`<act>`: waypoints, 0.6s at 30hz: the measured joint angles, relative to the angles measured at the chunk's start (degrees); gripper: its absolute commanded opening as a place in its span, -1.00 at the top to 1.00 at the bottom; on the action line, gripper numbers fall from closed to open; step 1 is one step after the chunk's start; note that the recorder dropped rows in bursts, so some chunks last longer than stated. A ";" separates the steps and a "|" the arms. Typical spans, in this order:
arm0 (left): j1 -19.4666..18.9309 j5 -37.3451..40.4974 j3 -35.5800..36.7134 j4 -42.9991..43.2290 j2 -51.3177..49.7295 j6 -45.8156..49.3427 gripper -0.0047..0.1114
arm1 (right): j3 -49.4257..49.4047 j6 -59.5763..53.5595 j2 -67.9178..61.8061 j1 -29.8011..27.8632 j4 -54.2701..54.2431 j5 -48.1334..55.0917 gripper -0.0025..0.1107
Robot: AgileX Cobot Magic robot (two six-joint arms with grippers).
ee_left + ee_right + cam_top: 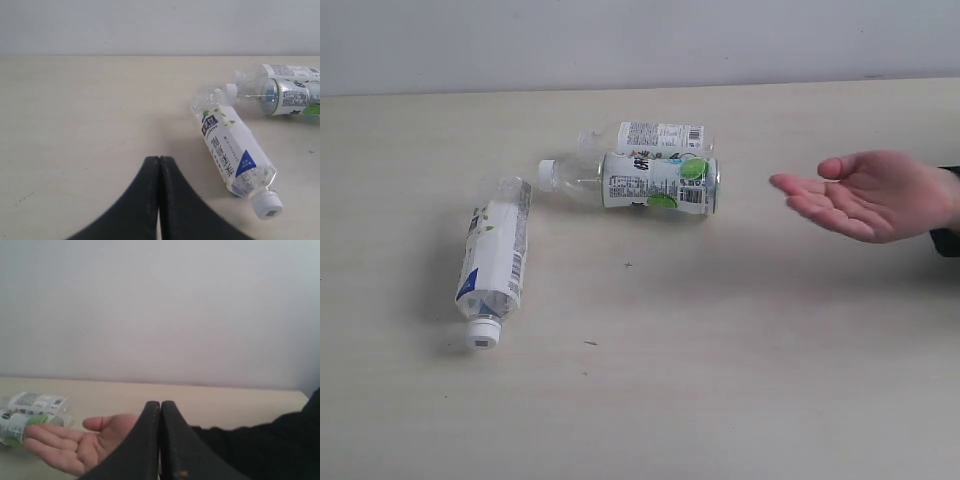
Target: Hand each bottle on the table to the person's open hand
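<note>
The wide flat tabletop of pale beige wood grain [740,390] carries three small clear plastic bottles, all lying on their sides. The white-labelled bottle with a blue mark [496,258] lies at left, white cap toward the near edge. The green-marked bottle [650,181] lies crosswise at centre, cap pointing left. The plain white-labelled bottle [655,135] lies just behind it. Small dark specks [628,265] dot the surface.

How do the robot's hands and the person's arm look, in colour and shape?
Left robot hand and right robot hand: smooth matte black fingers, widening in a curve toward the base; the right has a small orange speck. Person's hand: bare, light skin, black sleeve.
</note>
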State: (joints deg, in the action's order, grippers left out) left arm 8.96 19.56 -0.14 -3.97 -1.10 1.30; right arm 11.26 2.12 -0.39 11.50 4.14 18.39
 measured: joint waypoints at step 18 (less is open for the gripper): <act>0.00 0.00 0.00 0.00 0.00 0.00 0.92 | -10.47 0.55 0.06 -2.65 -3.12 0.16 0.96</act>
State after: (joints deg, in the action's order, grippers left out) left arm 8.96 19.56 -0.14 -3.97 -1.10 1.30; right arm 0.79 2.67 -0.33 8.85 1.01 18.54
